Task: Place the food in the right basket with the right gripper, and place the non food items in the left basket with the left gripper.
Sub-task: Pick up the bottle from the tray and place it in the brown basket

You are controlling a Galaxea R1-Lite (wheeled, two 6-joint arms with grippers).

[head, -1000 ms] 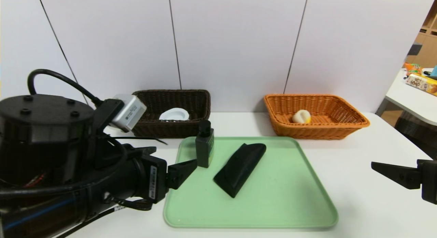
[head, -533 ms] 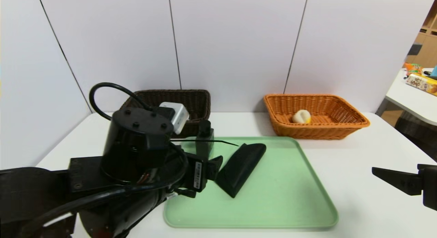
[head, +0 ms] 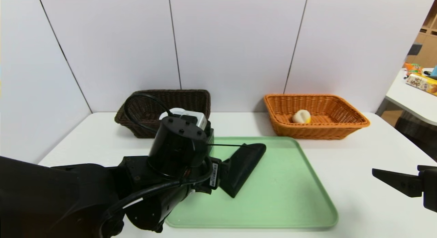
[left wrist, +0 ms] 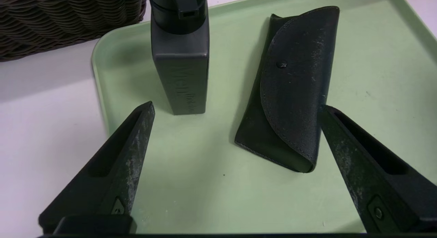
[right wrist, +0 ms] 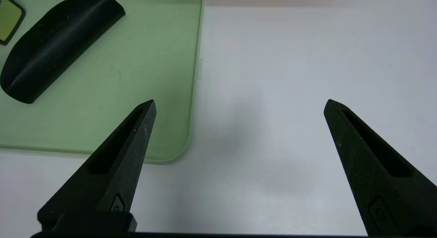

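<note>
Claws first: my left claw (left wrist: 235, 106) hangs spread wide and empty over the green tray (left wrist: 211, 197), one finger beside the near end of the black glasses case (left wrist: 290, 94), the black bottle (left wrist: 180, 60) standing just beyond. My right claw (right wrist: 239, 103) is parked, also released, above the bare desk (right wrist: 290, 60) off the tray's right edge. Farther back, the dark brown basket (head: 191, 98) holds what looks like the white roll (head: 172, 111), mostly hidden by my arm; the orange basket (head: 341, 123) holds the bun (head: 301, 116).
</note>
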